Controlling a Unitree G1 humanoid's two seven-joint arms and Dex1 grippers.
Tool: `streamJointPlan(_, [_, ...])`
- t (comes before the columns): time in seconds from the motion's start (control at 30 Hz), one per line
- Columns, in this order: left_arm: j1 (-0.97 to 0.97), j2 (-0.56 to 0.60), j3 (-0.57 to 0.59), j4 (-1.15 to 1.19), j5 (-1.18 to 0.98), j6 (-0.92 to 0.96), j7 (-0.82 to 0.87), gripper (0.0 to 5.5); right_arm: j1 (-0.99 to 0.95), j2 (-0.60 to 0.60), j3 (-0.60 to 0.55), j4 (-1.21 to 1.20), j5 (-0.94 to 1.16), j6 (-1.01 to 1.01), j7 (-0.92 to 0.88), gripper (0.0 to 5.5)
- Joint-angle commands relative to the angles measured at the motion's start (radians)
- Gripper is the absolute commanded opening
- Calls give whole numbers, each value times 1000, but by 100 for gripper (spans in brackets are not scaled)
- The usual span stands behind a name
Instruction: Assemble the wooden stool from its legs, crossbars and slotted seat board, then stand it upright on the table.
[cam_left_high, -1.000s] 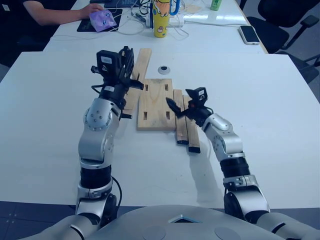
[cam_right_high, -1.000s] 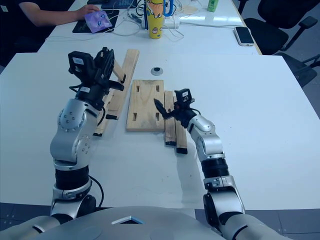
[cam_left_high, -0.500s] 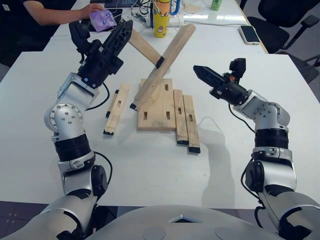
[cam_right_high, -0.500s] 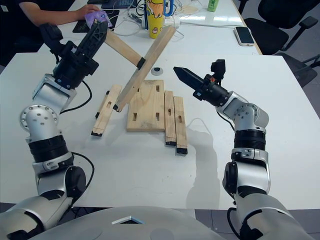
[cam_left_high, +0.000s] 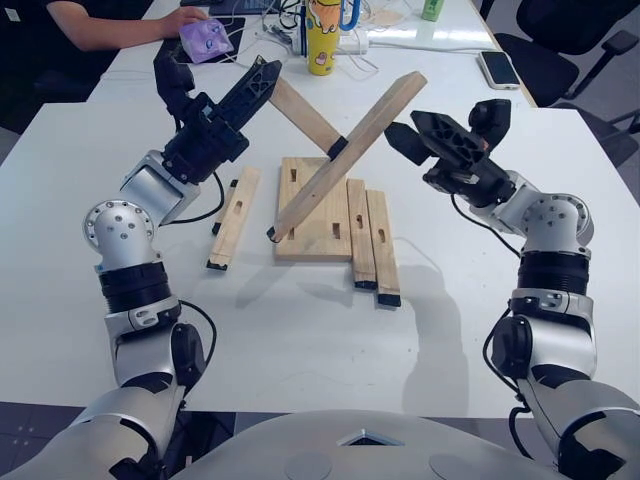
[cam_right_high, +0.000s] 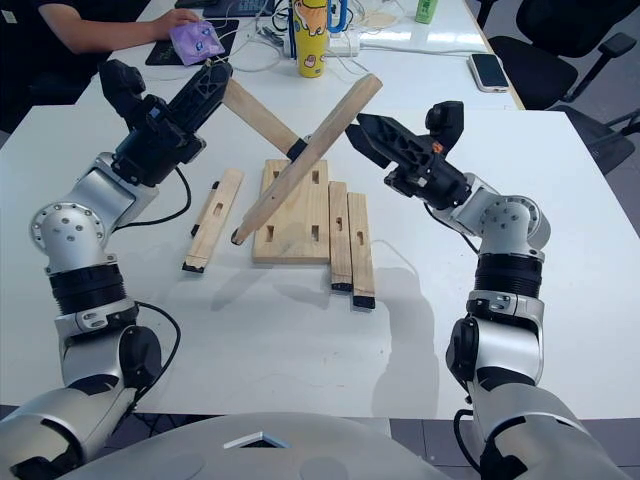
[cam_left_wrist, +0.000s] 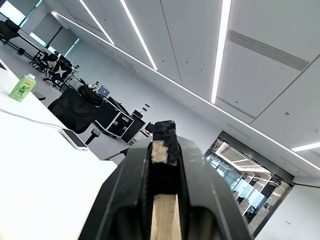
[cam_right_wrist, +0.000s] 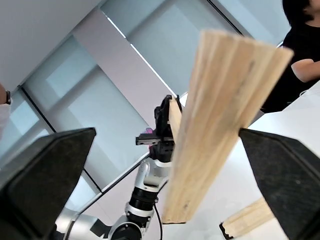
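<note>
A: Head views first. Where is the wood?
B: Left gripper (cam_left_high: 262, 78) is up over the far-left part of the table (cam_left_high: 484, 334). Its fingers are clamped on the top end of one member of the joined bars (cam_left_high: 338, 150), a T meeting at a dark collar. The long member's black-tipped foot hangs by the near-left corner of the seat board (cam_left_high: 318, 212); contact can't be made out.
A: The board?
B: Flat, mid-table, nearer the far edge, slots up. Slotted bar (cam_left_high: 234, 215) lies apart on its left-edge side. Two bars (cam_left_high: 370, 240) lie side by side against its right side, black tips towards the near edge.
A: Other arm?
B: Right gripper (cam_left_high: 412, 133) is raised just beside the long member's top end, fingers spread, clear of the wood.
A: Any writing?
B: Yellow cup (cam_left_high: 322, 40) on the far desk carries a printed figure; its top is cut off and the lettering is too small to read.
A: Left wrist view.
B: Black fingers (cam_left_wrist: 130, 200) pinch one end of the joined bars (cam_left_wrist: 164, 220); the rest is cut off. Green bottle (cam_left_wrist: 21, 87) has an unreadable label. Phone (cam_left_wrist: 75, 139) is nearby.
A: Right wrist view.
B: Fingers (cam_right_wrist: 47, 170) are wide apart, both cropped. The end of the joined bars (cam_right_wrist: 225, 100) stands between them, touching neither.
</note>
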Motion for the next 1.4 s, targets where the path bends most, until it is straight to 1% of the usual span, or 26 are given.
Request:
streamJointPlan(0.03, [5, -10, -13, -21, -45, 31, 5, 45, 8, 12, -2, 10, -8, -20, -11, 540])
streamJointPlan(0.2, [11, 1, -9, -20, -59, 43, 5, 45, -5, -3, -37, 38, 16, -8, -1, 540])
streamJointPlan(0.23, [8, 5, -5, -12, -60, 44, 5, 45, -5, -10, -39, 38, 21, -2, 9, 512])
streamJointPlan(0.43, [-1, 17, 5, 15, -72, 50, 8, 45, -4, -30, -30, 22, 21, 26, 54, 432])
streamJointPlan(0.57, [6, 18, -10, 11, -66, 58, 5, 45, -4, -27, -31, 18, 16, 22, 64, 357])
streamJointPlan(0.7, [13, 16, -27, 1, -60, 63, 3, 45, 2, -23, -34, 10, 15, 20, 61, 295])
streamJointPlan(0.8, [11, 15, -28, 6, -34, 33, 5, 45, 7, -27, -27, 7, 9, 20, 69, 255])
streamJointPlan(0.83, [7, 15, -30, 9, -19, 20, 10, 45, 9, -28, -24, 5, 7, 21, 70, 251])
streamJointPlan(0.9, [5, 15, -34, 13, 0, 4, 11, 45, 12, -28, -23, 3, 5, 21, 71, 212])
streamJointPlan(0.93, [2, 13, -30, 24, 2, -1, 15, 45, 11, -27, -23, 6, 3, 18, 72, 207])
streamJointPlan(0.97, [2, 16, -31, 29, 10, -4, 14, 81, 11, -27, -24, 8, 2, 16, 73, 206])
streamJointPlan(1.17, [16, 2, -14, 24, -46, 25, 17, 155, 12, -28, -36, 10, 4, 10, 70, 205])
streamJointPlan(1.23, [21, 1, -9, 17, -64, 33, 18, 190, 13, -30, -39, 14, 2, 7, 69, 205])
streamJointPlan(1.3, [30, 6, 26, 3, -137, 59, 29, 225, 13, -38, -46, 23, 1, 5, 70, 205])
streamJointPlan(1.4, [49, 48, 78, -10, -216, 84, 32, 260, 17, -55, -58, 35, 0, 4, 75, 205])
